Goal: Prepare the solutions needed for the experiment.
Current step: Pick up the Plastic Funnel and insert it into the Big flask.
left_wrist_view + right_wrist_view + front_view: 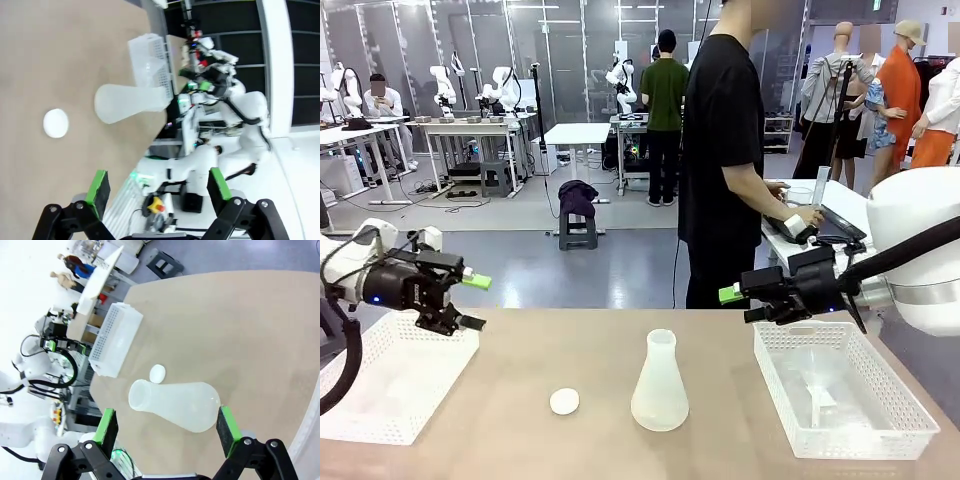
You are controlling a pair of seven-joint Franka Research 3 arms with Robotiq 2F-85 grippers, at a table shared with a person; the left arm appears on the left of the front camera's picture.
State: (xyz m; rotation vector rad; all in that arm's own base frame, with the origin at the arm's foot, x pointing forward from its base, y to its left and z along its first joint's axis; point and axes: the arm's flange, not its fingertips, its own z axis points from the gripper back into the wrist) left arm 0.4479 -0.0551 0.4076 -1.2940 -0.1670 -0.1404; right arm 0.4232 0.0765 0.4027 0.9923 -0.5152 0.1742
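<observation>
Across the middle of the tan worktop (520, 360), with ourselves at 6 o'clock, the biggest things are two white lattice baskets. The left basket (360, 425) sits at 8 o'clock and the right basket (840, 445) at 4 o'clock. The right one holds a clear plastic piece (817, 397) that is too faint for us to name.

Between the baskets, just toward 6 o'clock from the centre, a frosted conical flask (659, 385) stands upright with its mouth uncovered. We cannot tell whether the solutions lie in it as a shallow layer, because its wall looks evenly milky in each view.

Above the worktop at 10 o'clock our left hand (472, 301) hovers with its green pads spread wide and nothing between them. At 2 o'clock our right hand (740, 305) does the same, fully open and empty. Both hands are well apart from the flask.

A small white round cap (564, 401) lies flat at the flask's 9 o'clock, near it but not touching.

We judge the flask to be light, fairly stiff plastic with a smooth, slippery sloping wall. It would be easy to topple if pushed high up, and it would slop if tilted. The straight neck below the rim looks like the safest place to take hold, with the pads squarely across it. The wide base seems likely to slide out of a pinch.

We can read no brand, label or graduation on the flask, the cap or the baskets.
</observation>
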